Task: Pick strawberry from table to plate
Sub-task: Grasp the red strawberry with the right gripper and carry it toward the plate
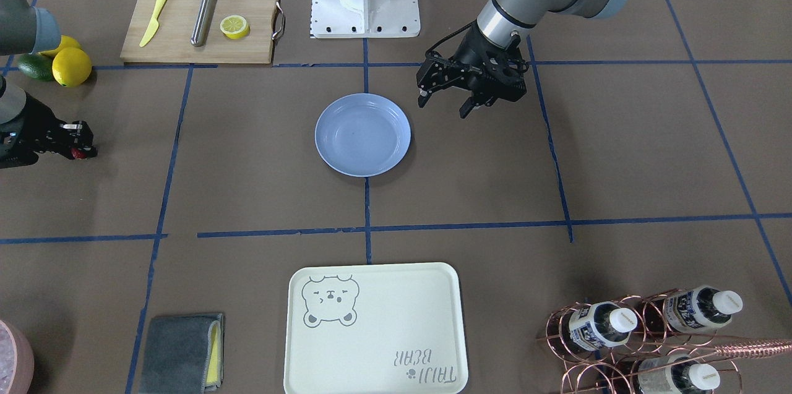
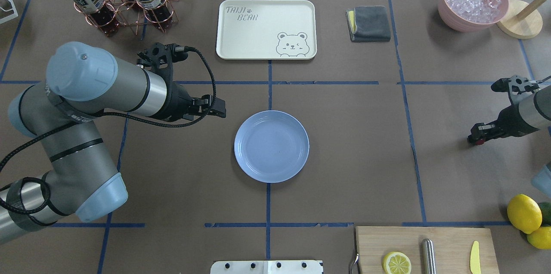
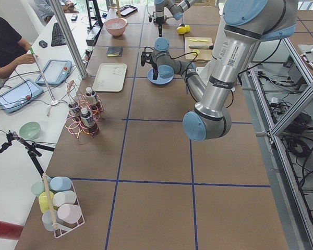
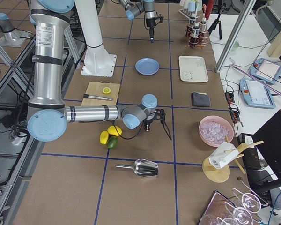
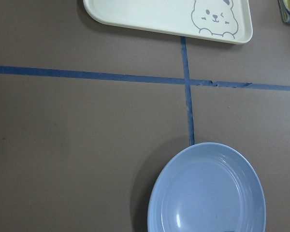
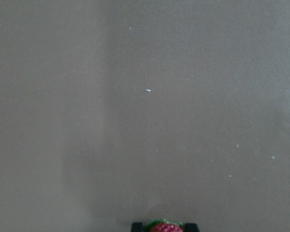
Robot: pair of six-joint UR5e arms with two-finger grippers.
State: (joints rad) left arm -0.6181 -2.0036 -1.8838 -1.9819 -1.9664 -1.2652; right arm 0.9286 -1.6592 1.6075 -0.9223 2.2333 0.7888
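Observation:
The light-blue plate [image 1: 362, 134] [image 2: 271, 146] sits empty at the table's [image 1: 247, 196] middle. The strawberry [image 6: 163, 226], red with a green end, shows between the right gripper's fingertips at the bottom of the right wrist view. A red spot marks it at the gripper tip [image 2: 475, 140] [image 1: 78, 153]. My right gripper [image 2: 473, 134] [image 1: 83, 149] is shut on it, low over the table, far from the plate on my right. My left gripper [image 1: 444, 104] [image 2: 217, 109] hangs open and empty just beside the plate's left rim [image 5: 157, 193].
A cream bear tray [image 2: 267, 29] lies beyond the plate. A cutting board [image 2: 426, 248] holds a lemon half, a steel rod and a yellow knife. Lemons [image 2: 524, 213] lie near the right arm. A bottle rack [image 2: 122, 1], grey cloth [image 2: 370, 23] and ice bowl [image 2: 472, 1] line the far side.

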